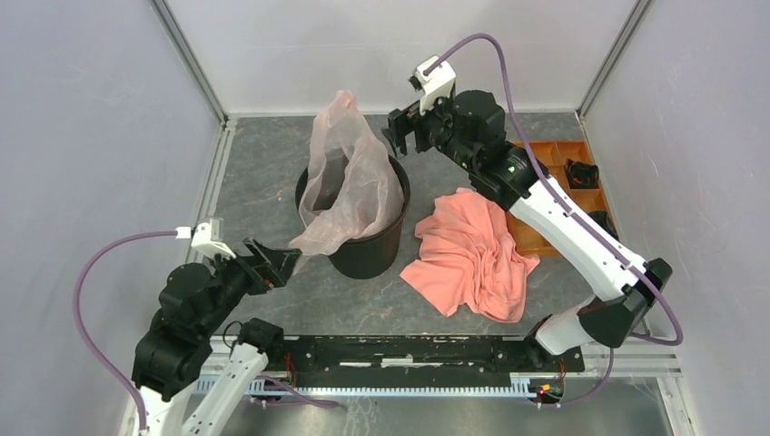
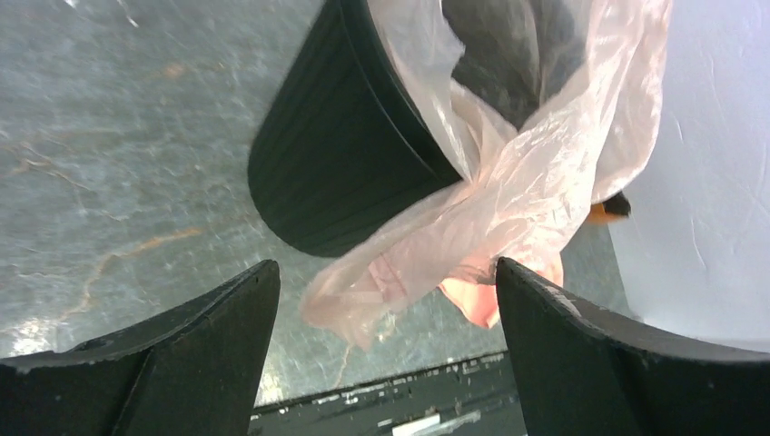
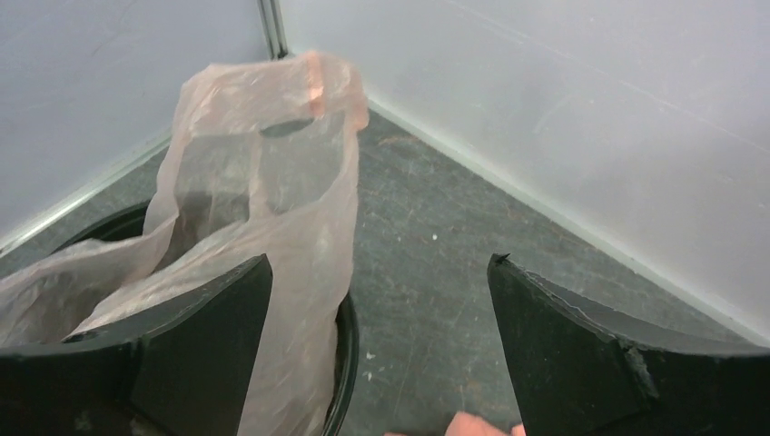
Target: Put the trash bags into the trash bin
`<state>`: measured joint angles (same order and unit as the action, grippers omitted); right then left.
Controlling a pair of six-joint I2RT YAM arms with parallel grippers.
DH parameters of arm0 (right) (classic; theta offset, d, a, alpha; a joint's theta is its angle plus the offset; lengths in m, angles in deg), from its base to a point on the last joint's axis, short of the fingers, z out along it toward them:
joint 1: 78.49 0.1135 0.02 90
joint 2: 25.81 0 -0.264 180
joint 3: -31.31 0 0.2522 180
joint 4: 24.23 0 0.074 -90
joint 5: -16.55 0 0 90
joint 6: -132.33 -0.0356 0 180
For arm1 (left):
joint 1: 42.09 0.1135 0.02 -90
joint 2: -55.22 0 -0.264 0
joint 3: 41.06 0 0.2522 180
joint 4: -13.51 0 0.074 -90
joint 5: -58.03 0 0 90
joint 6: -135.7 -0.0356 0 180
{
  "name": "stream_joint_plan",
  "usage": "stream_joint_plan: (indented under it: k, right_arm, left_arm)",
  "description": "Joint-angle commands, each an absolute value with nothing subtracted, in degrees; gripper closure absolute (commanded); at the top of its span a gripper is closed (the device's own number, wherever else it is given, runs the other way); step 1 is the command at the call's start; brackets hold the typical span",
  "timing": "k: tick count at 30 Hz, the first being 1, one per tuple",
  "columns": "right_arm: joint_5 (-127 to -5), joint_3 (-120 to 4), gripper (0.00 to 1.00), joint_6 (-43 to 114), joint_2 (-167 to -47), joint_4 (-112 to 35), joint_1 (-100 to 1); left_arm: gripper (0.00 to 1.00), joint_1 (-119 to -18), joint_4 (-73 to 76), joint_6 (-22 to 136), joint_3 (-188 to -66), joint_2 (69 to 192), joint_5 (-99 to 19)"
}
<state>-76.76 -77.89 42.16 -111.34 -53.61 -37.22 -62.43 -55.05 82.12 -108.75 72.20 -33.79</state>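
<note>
The pale pink translucent trash bag [image 1: 350, 177] sits partly inside the black round bin [image 1: 363, 245]. One loop handle stands up above the rim, and a fold hangs over the bin's near-left side. My left gripper [image 1: 277, 263] is open and empty, close to that hanging fold [image 2: 381, 282] without touching it. My right gripper [image 1: 402, 132] is open and empty above the bin's far-right rim, beside the raised handle [image 3: 272, 127]. The bin shows in the left wrist view [image 2: 336, 173], and its rim shows in the right wrist view [image 3: 348, 336].
A coral-orange cloth [image 1: 472, 254] lies crumpled right of the bin. An orange compartment tray [image 1: 567, 186] with small black parts sits at the far right behind my right arm. White walls enclose the table on three sides.
</note>
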Motion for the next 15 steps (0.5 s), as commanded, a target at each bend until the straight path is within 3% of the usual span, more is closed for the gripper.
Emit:
stream_joint_plan:
  k: [1, 5, 9, 15]
  right_arm:
    - [-82.1, -75.8, 0.03, 39.6, -108.1, -57.1, -32.8]
    - [-87.0, -75.2, 0.02, 37.4, -107.9, -56.3, -25.4]
    - [-94.7, -82.7, 0.02, 36.5, -114.3, -61.9, -19.9]
    - [-111.1, -93.6, 0.02, 38.6, -122.9, -68.9, -15.2]
  left_arm:
    - [0.06, -62.4, -53.0, 80.8, -113.8, 72.8, -23.4]
    - [0.07, -62.4, -47.1, 80.6, -117.3, 79.6, -20.5]
    - [0.08, -62.4, -44.5, 80.1, -122.0, 88.6, -16.9]
    - [0.15, -62.4, -39.5, 73.1, -122.8, 100.5, -22.5]
